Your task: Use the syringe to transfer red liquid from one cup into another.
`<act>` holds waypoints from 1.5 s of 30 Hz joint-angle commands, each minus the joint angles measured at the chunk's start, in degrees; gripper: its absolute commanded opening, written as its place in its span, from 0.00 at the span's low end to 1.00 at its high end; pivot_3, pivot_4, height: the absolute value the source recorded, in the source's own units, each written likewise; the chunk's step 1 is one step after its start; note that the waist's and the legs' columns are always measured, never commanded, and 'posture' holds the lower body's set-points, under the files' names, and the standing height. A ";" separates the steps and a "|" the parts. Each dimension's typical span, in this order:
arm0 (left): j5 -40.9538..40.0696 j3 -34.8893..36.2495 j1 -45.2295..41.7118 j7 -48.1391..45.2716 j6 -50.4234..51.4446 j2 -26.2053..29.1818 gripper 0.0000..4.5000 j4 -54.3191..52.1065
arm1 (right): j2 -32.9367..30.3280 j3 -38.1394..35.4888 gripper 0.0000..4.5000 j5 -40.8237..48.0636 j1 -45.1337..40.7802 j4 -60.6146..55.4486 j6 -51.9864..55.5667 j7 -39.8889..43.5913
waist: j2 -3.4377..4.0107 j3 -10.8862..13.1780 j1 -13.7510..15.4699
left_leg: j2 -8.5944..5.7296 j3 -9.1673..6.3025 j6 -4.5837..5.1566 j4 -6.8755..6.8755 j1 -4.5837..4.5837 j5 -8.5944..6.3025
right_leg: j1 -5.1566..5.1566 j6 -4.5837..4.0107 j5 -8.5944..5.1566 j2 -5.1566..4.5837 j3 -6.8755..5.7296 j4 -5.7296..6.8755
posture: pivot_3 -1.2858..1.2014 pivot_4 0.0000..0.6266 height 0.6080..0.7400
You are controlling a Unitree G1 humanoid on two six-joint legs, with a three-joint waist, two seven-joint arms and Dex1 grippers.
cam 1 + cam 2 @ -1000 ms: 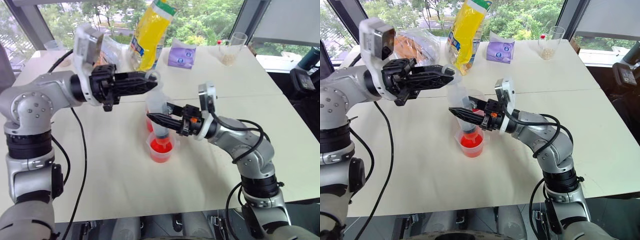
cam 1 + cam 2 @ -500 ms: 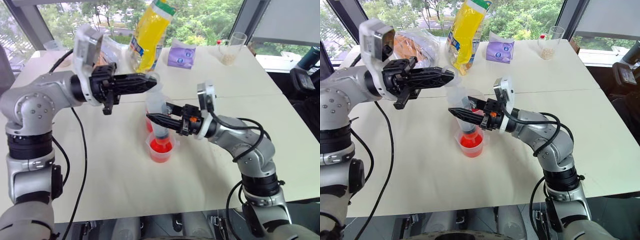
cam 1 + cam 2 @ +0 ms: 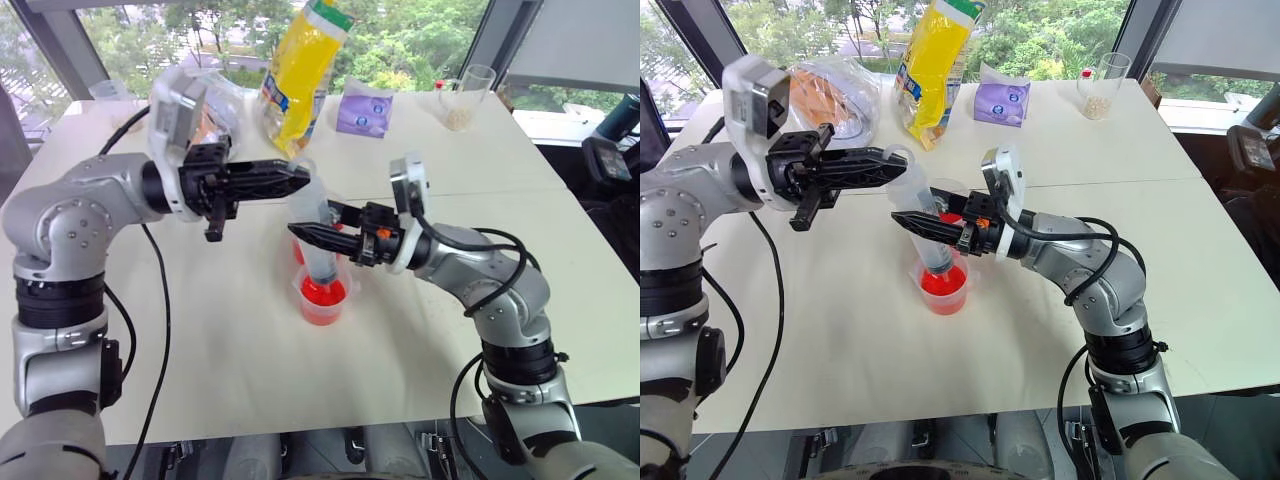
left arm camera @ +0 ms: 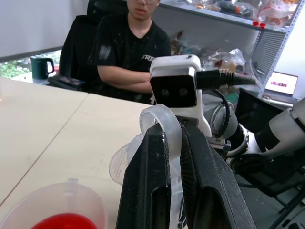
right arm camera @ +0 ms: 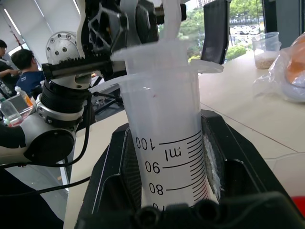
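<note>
The clear syringe (image 3: 313, 207) leans over the table with its lower end down in the front cup (image 3: 322, 300), which holds red liquid (image 3: 322, 293). My right gripper (image 3: 300, 233) is shut on the syringe barrel (image 5: 167, 143). At the syringe's top, my left gripper (image 3: 301, 176) is shut on the plunger ring (image 4: 164, 125). A second cup (image 3: 299, 250) with red liquid stands just behind the first, mostly hidden by the syringe and the right gripper. The syringe tip is hidden inside the front cup.
At the table's far side stand a yellow bag (image 3: 300, 60), a purple packet (image 3: 362, 110), a glass with grains (image 3: 468, 97) and a clear bag of bread (image 3: 840, 95). A person (image 4: 133, 52) sits beyond the table.
The syringe leans further over, its top towards my left arm. The left gripper sits a little lower on the plunger ring. The right gripper keeps its grip on the barrel.
</note>
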 commanded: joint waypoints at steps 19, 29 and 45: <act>0.08 0.35 -1.35 1.50 0.97 0.95 0.97 0.83 | 0.64 -2.70 0.30 3.52 -0.92 -2.53 0.61 -2.44 | 0.00 0.00 -0.04 | 0.00 0.00 0.00 0.00 0.00 0.00 | 0.00 0.00 0.00 0.00 0.00 0.00 | 0.52 0.24 1.00; -1.84 9.58 2.21 3.22 1.51 7.92 0.99 3.90 | -0.15 -5.10 0.30 6.48 -4.34 -1.47 3.37 -5.55 | 0.00 0.00 -0.02 | 0.02 0.00 0.00 -0.01 0.00 0.00 | -0.01 0.00 0.00 -0.01 0.00 0.00 | 0.52 0.24 1.00; -1.90 8.81 13.79 4.85 -0.81 7.54 0.99 -7.24 | -15.67 -17.41 0.30 8.94 -23.00 28.80 35.55 -25.98 | -0.01 0.01 -0.04 | 0.01 0.04 0.05 -0.06 -0.04 -0.03 | -0.04 -0.02 -0.01 -0.06 0.01 -0.06 | 0.52 0.24 1.00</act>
